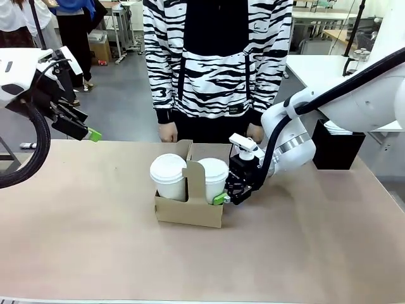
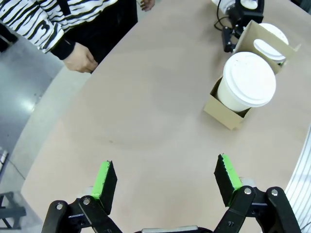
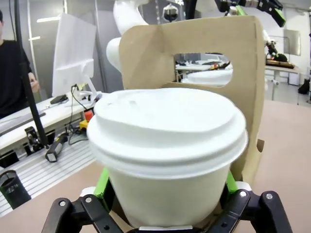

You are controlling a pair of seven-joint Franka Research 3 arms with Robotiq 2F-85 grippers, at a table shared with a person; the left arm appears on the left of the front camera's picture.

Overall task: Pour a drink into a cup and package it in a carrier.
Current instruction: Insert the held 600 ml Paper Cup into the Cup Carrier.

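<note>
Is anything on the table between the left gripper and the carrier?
No. In the left wrist view, bare tan tabletop runs from the open left gripper up to the carrier with its two lidded cups.

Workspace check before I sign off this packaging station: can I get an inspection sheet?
Surface: tan table, bare around the carrier.
Job's things: brown carrier mid-table, two lidded white cups seated, left cup, right cup.
Clutter: nothing seen.
Grippers: left gripper open, empty, raised over the table's left side; right gripper straddling the right cup, grip cannot be told.
Cables: black hose along left arm.
Surroundings: person standing at far edge; black box far right.
</note>
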